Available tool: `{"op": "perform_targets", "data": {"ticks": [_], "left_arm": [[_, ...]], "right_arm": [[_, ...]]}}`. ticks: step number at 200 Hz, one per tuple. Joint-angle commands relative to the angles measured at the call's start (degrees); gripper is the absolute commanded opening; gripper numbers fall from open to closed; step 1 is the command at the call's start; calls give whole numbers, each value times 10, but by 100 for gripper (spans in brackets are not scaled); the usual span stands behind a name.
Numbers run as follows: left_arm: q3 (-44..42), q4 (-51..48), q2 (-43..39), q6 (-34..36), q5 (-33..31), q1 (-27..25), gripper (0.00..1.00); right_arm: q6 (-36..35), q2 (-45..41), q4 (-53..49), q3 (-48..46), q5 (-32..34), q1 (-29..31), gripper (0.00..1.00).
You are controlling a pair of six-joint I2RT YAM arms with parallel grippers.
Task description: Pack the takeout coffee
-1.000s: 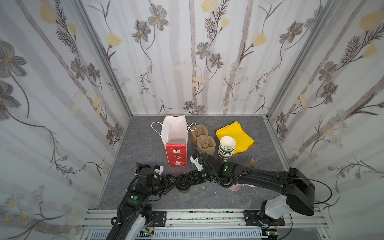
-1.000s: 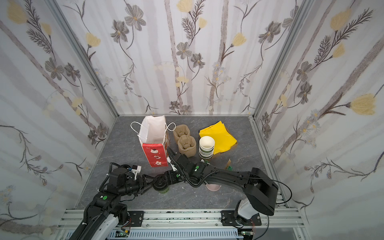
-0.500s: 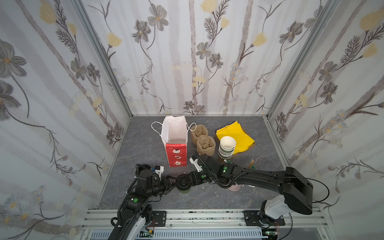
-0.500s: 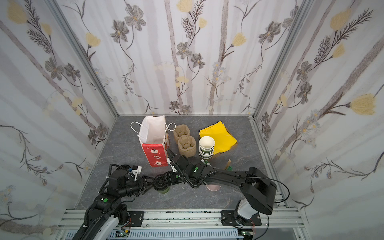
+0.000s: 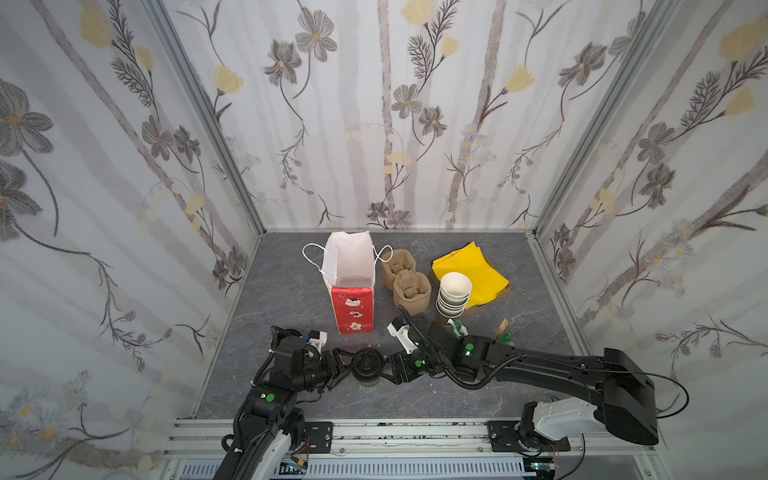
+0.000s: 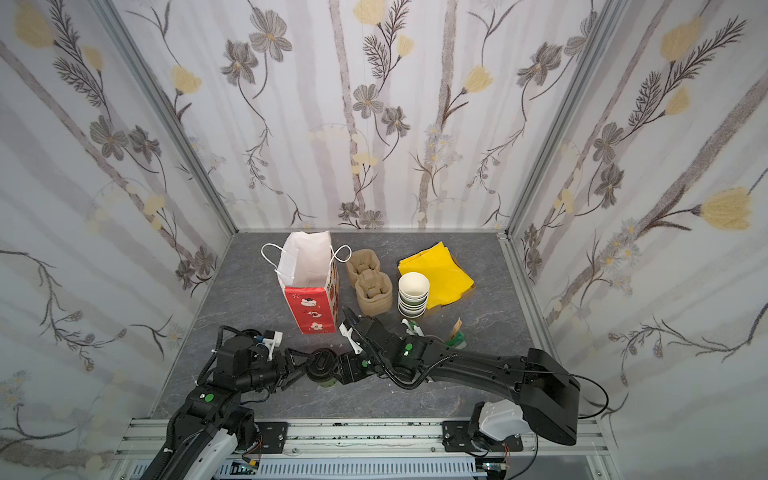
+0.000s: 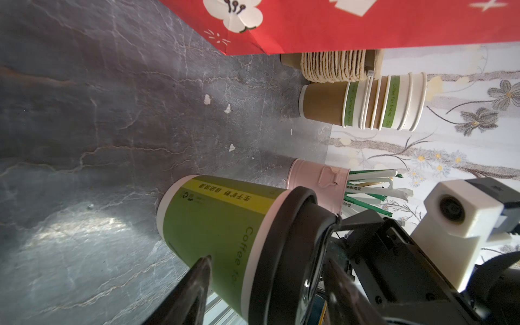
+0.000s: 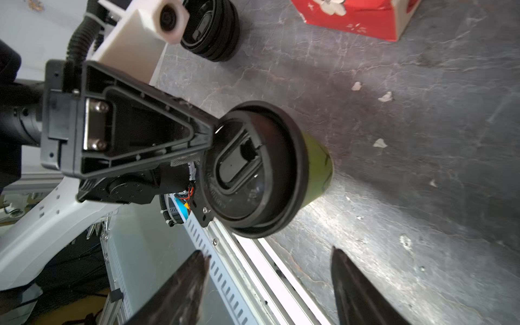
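Left claw astride takeout coffee, grip unclear; right claw open beside it.

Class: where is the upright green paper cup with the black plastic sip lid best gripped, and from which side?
Grip the green paper cup across its wall just under the black plastic sip lid, coming in level from the side. It stands upright and widens upward, so the lid's rim likely stops slipping.
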Motion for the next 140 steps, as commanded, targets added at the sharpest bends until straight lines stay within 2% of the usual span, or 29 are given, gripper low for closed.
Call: {"op": "perform_targets", "data": {"ticks": [1, 86, 140], "left_arm": [[0, 4, 1, 4, 1, 0, 64], [0, 5, 24, 8, -4, 0, 58], [-9, 5, 36, 17, 2, -1, 53]], "right_arm": [[23, 11, 43, -7, -24, 5, 68], [54, 54, 94, -24, -29, -2, 61], [56, 70, 67, -23, -2, -8, 58]]}}
